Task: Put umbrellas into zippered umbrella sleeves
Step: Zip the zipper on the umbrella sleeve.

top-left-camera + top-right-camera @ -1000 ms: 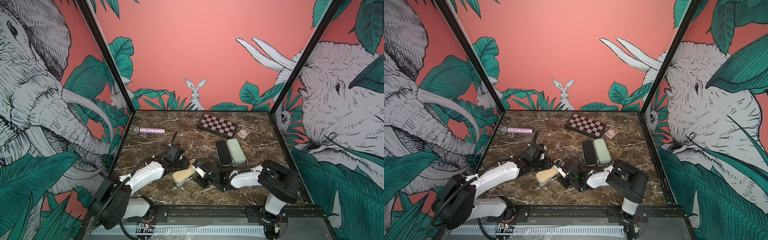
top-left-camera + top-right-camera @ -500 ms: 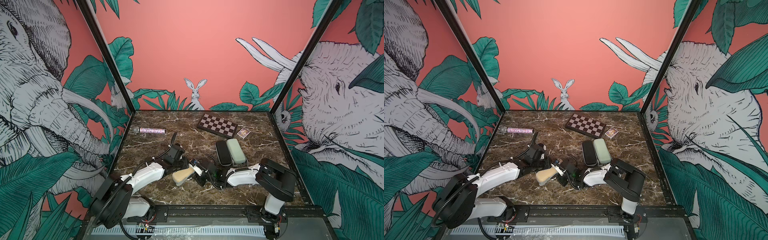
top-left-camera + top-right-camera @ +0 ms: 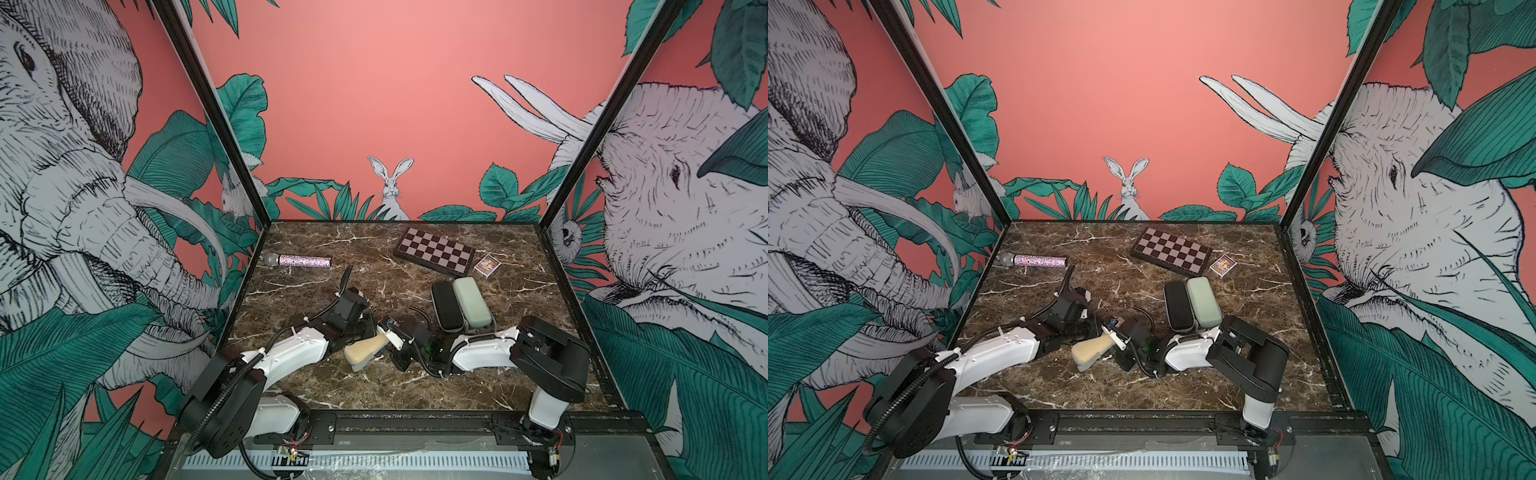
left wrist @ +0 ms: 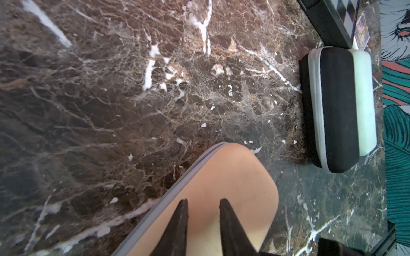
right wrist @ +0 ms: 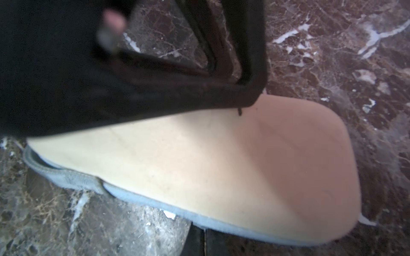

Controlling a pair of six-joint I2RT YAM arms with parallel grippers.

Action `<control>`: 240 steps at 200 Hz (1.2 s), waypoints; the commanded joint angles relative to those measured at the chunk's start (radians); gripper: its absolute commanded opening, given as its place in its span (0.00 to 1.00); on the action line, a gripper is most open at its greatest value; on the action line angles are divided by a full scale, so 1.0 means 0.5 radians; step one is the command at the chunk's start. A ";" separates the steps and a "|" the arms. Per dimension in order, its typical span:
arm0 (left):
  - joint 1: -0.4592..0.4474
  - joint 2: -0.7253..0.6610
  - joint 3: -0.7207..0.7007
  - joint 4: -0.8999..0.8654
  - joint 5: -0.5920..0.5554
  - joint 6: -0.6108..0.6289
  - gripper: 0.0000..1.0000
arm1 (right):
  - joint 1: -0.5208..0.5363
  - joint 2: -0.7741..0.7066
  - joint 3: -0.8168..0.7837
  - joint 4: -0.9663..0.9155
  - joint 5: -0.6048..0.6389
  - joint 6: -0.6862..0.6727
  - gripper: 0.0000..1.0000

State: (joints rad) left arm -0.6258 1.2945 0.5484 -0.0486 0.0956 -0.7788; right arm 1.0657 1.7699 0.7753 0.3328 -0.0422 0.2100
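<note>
The beige sleeve (image 3: 366, 350) lies shut on the marble floor near the front, between my two arms. My left gripper (image 4: 203, 202) rests on its top, its two black fingers a little apart with only bare beige shell showing between them. My right gripper (image 5: 199, 232) is shut, its fingertips meeting right at the sleeve's grey zip band (image 5: 155, 205). I cannot see whether they pinch anything. The sleeve's grey loop (image 5: 64, 175) sticks out at one end. The black sleeve (image 3: 446, 306) and the mint sleeve (image 3: 471, 302) lie shut side by side further back. No umbrellas are in view.
A glittery microphone (image 3: 299, 261) lies at the back left. A chequered chessboard box (image 3: 434, 250) and a small card box (image 3: 487, 264) sit at the back right. Printed walls close in the left, right and back sides.
My right gripper has gone from open to shut at the beige sleeve's zip edge, and the right arm has edged left. The left fingers have narrowed slightly. The sleeve has stayed put.
</note>
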 commanded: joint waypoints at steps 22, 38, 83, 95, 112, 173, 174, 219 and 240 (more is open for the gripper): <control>-0.006 0.118 -0.152 -0.183 -0.050 -0.040 0.26 | -0.202 -0.056 -0.060 0.076 0.060 0.000 0.00; -0.006 0.136 -0.156 -0.162 -0.051 -0.047 0.26 | -0.289 -0.073 -0.068 0.070 0.022 0.001 0.00; -0.004 -0.070 0.160 -0.461 -0.019 0.137 0.62 | -0.299 -0.082 -0.011 -0.024 -0.172 0.126 0.00; 0.011 -0.148 0.236 -0.583 -0.009 0.201 0.75 | -0.295 -0.071 0.004 -0.062 -0.200 0.181 0.00; 0.013 -0.208 0.249 -0.610 0.083 0.222 0.98 | -0.288 -0.067 0.033 -0.102 -0.266 0.251 0.00; -0.098 -0.137 0.162 -0.616 0.260 0.332 0.99 | -0.208 -0.010 0.260 -0.325 -0.592 0.456 0.00; -0.098 -0.139 0.160 -0.617 0.258 0.333 0.99 | -0.208 -0.008 0.260 -0.325 -0.599 0.463 0.00; -0.101 -0.313 0.041 -0.808 0.120 0.338 0.99 | -0.211 0.096 0.322 -0.330 -0.658 0.562 0.00; -0.115 -0.328 -0.010 -0.796 0.129 0.325 0.98 | -0.220 0.130 0.342 -0.339 -0.678 0.582 0.00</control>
State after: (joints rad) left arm -0.6724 1.1595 0.5747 -0.4084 0.1818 -0.6250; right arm 0.9558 1.8191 0.9176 0.1471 -0.3416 0.4683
